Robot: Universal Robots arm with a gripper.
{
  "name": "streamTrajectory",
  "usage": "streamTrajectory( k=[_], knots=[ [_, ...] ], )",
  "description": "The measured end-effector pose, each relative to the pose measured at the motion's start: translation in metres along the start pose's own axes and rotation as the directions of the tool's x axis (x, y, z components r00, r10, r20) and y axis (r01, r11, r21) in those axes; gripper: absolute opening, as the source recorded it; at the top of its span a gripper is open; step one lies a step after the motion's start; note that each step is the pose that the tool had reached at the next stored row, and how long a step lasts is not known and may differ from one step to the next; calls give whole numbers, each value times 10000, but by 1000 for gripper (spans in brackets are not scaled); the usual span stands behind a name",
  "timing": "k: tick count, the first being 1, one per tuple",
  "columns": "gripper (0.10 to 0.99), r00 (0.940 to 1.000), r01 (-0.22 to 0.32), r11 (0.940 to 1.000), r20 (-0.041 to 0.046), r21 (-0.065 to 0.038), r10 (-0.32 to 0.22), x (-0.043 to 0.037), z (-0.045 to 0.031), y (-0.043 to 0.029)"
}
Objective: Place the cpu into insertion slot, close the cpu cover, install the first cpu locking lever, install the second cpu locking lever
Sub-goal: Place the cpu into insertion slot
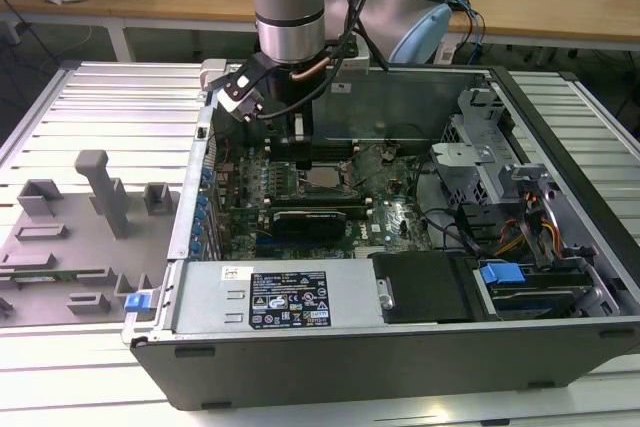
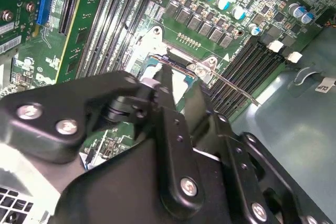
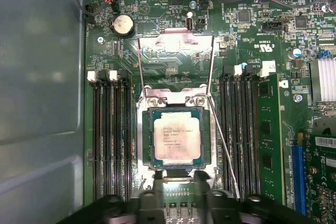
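The cpu (image 3: pixel 176 139), a small silver square chip, lies flat inside the insertion slot (image 3: pixel 208 140) on the green board. My gripper (image 3: pixel 176 179) hovers at the chip's one edge, open, its two black fingertips (image 3: pixel 152 182) about a chip width apart and holding nothing. The cpu cover (image 3: pixel 176 36) stands flipped up beyond the socket, hinged at its far side. A thin wire locking lever (image 3: pixel 223 145) runs loose along one side of the socket and a second one (image 3: pixel 140 72) rises beside the cover. In the exterior view the gripper (image 1: pixel 303 152) hangs just above the cpu (image 1: pixel 322 179).
The board sits deep in an open computer case (image 1: pixel 560 107) with tall walls. Long memory slots (image 3: pixel 110 140) flank the socket on both sides. A long black card (image 1: pixel 310 219) lies near the socket. Grey fixtures (image 1: pixel 100 197) stand on the table at the exterior view's left.
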State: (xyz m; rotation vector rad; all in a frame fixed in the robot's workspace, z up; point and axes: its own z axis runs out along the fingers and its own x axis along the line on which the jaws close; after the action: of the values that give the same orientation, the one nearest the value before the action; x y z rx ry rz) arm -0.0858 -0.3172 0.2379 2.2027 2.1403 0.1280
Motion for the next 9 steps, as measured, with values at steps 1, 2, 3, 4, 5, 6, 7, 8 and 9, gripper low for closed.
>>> streamTrajectory(
  k=[1,2,3,4,5,6,7,8,9],
  knots=[
    [353,10000,0,10000,0,1,0,0,0,0],
    [290,10000,1,10000,0,1,-1,0,0,0],
    [231,10000,0,10000,0,0,0,0,-1,0],
    [169,10000,0,10000,0,0,0,0,-1,0],
    [110,10000,0,10000,0,0,0,0,-1,0],
    [106,10000,0,10000,0,0,0,0,-1,0],
    [106,10000,0,10000,0,0,0,0,-1,0],
    [106,10000,0,10000,0,1,0,0,-2,0],
    [106,10000,1,10000,2,45,-1,0,-2,1]
  ],
)
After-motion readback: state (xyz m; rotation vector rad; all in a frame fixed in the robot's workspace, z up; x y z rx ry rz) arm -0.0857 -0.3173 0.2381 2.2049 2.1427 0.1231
